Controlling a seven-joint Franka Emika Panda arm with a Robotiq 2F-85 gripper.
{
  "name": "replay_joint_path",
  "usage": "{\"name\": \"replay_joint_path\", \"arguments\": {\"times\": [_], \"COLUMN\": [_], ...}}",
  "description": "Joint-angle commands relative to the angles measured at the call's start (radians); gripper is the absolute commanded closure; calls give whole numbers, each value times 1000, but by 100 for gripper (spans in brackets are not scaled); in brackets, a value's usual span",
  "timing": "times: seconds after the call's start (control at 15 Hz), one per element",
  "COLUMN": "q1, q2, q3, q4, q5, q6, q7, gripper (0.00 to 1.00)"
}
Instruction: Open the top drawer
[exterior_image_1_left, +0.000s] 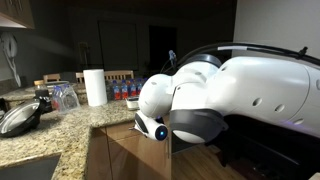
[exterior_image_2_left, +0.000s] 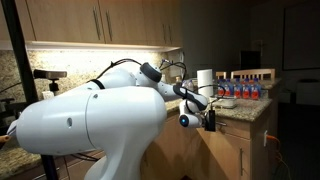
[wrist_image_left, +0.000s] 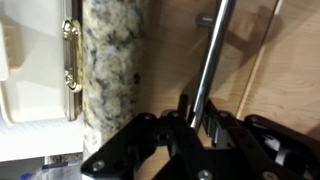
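In the wrist view my gripper (wrist_image_left: 198, 118) is shut on the silver bar handle (wrist_image_left: 215, 50) of the top drawer (wrist_image_left: 170, 60). One black finger presses on each side of the bar. The drawer's light-wood front lies right behind the handle, just under the granite counter edge (wrist_image_left: 110, 70). In an exterior view the gripper (exterior_image_2_left: 210, 120) sits low against the cabinet front below the counter. In the second exterior view the drawer front shows beside the gripper, and the drawer is still shut.
On the granite counter (exterior_image_1_left: 70, 135) stand a paper towel roll (exterior_image_1_left: 95, 87), a row of small bottles (exterior_image_1_left: 125, 90), glass jars (exterior_image_1_left: 63, 97) and a dark pan (exterior_image_1_left: 20, 118). Wood wall cabinets (exterior_image_2_left: 100, 20) hang above. A white box with a metal clasp stands on the counter.
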Motion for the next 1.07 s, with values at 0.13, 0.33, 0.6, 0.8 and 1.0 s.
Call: {"name": "replay_joint_path", "arguments": {"times": [0.13, 0.33, 0.6, 0.8, 1.0], "q1": [110, 138, 169, 193, 221], "q2": [-51, -61, -66, -74, -77], "q3": [94, 82, 75, 68, 65], "q4": [-160, -212, -256, -286, -311], "q5": [-21, -25, -24, -25, -19], "q6": [-83, -116, -143, -157, -166], "q7": [25, 56, 92, 111, 134], "gripper": [90, 91, 91, 91, 91]}}
